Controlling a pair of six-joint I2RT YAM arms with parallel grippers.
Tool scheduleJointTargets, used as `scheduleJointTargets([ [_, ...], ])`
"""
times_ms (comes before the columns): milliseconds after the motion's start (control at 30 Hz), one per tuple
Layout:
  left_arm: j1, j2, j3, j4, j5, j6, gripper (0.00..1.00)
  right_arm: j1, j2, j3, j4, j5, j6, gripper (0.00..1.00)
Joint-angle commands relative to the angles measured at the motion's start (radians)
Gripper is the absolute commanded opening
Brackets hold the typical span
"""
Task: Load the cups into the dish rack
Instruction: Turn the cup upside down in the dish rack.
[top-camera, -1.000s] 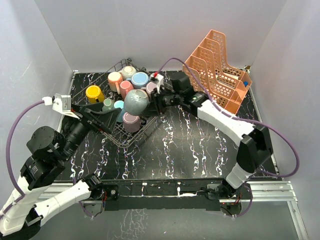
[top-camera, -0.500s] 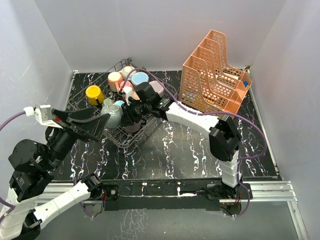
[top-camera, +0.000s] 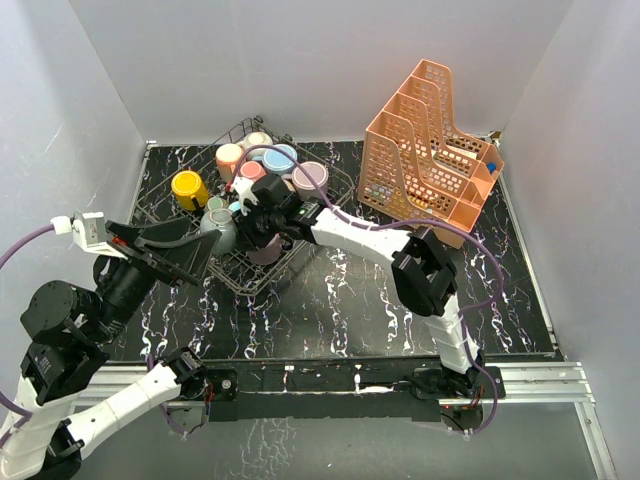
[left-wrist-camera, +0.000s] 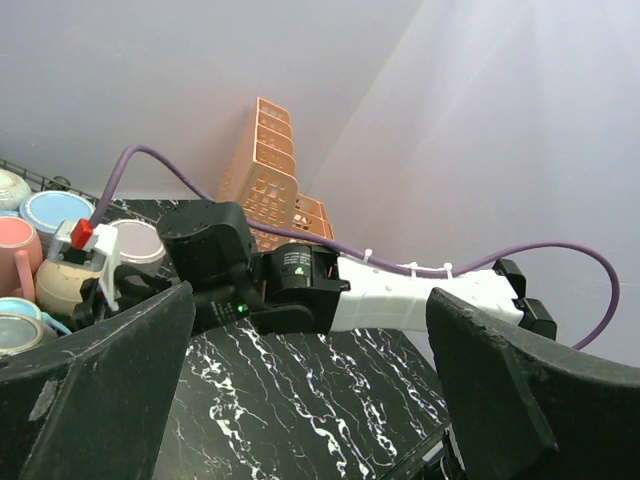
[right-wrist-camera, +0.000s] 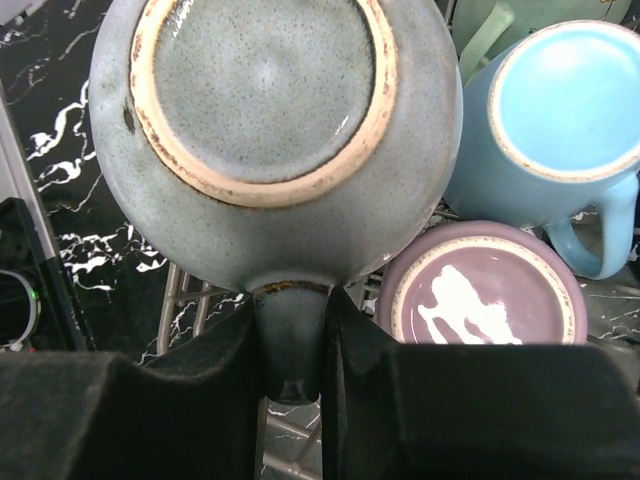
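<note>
From above, the dish rack (top-camera: 285, 265) sat toward the far-left corner of the worktop (top-camera: 350, 290), with a pink cup (top-camera: 230, 157) and a blue cup (top-camera: 281, 158) among those already standing in it. A yellow cup (top-camera: 187, 187) lay at its left edge; I could not tell whether it was inside the wires. The right gripper (top-camera: 238, 225) reached across the rack and held the grey-green cup (top-camera: 218, 228) at the rack's left side. The left gripper (top-camera: 200, 255) hovered just beside that side with its fingers spread. The orange organizer (top-camera: 430, 140) stood at the far-right corner. In the left wrist view, the left gripper (left-wrist-camera: 310, 300) had its jaws wide apart with nothing between them. The right arm (left-wrist-camera: 400, 295) stretched across ahead of them, the blue cup (left-wrist-camera: 55, 210) showed at the left, and the orange organizer (left-wrist-camera: 265, 160) rose behind. In the right wrist view, the right gripper (right-wrist-camera: 292, 330) was clamped on the handle (right-wrist-camera: 290, 350) of the grey-green cup (right-wrist-camera: 265, 130), whose base faced the camera. The cup hung over the dish rack (right-wrist-camera: 180, 300), close beside an upturned sky-blue cup (right-wrist-camera: 550, 130) and an upturned lilac cup (right-wrist-camera: 480, 290).
</note>
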Motion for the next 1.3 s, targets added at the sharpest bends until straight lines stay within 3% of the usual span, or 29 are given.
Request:
scheduleJointTargets([
  [0, 0.001, -0.008, -0.008, 0.021, 0.004, -0.006, 0.97, 0.034, -0.011, 0.103, 0.155, 0.048, -0.008, 0.08],
  [467, 0.000, -0.030, -0.036, 0.031, 0.001, -0.009, 0.97, 0.067, 0.043, 0.097, 0.212, 0.215, 0.064, 0.08],
  [1267, 0.000, -0.050, -0.061, 0.034, 0.003, -0.027, 0.97, 0.115, 0.098, 0.030, 0.255, 0.278, 0.069, 0.08],
])
